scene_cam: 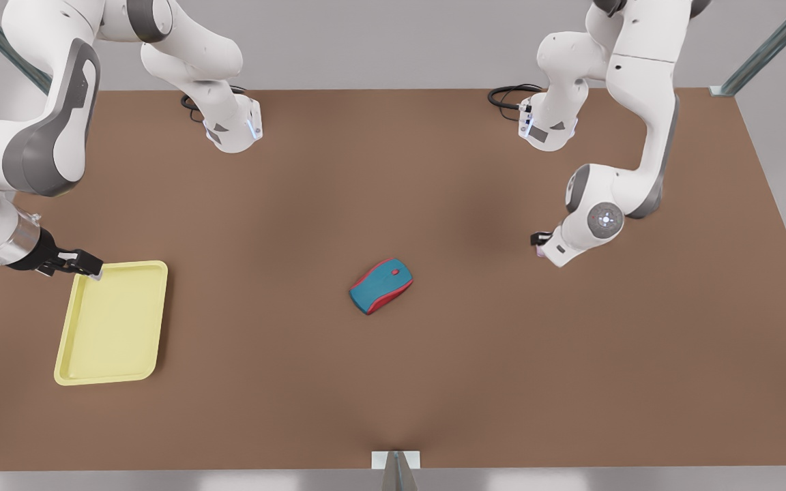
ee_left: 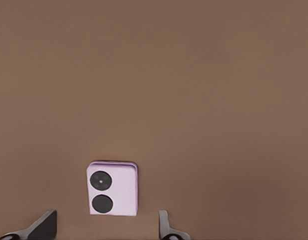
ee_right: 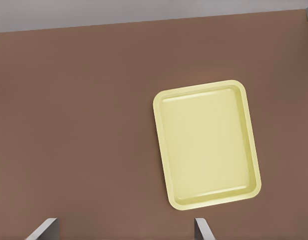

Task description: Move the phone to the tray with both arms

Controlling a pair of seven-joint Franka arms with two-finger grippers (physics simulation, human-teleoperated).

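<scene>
The pale pink phone [ee_left: 113, 188] lies flat on the brown table, its two black lenses facing up. My left gripper [ee_left: 105, 227] hangs open just over it, one finger on each side. In the front view this gripper [scene_cam: 537, 240] is at the right, and just a pink sliver of the phone [scene_cam: 540, 252] peeks out under it. The pale yellow tray [scene_cam: 112, 324] rests at the front view's left with nothing in it. My right gripper [scene_cam: 86, 262] hovers open above the tray's far corner. From that wrist the tray [ee_right: 206, 145] lies ahead of the right gripper [ee_right: 123, 229].
A teal-and-red computer mouse [scene_cam: 381, 286] sits mid-table between phone and tray. Both arm bases [scene_cam: 233, 126] [scene_cam: 544, 126] stand at the table's far side with black cables. A small bracket [scene_cam: 396, 460] marks the near edge.
</scene>
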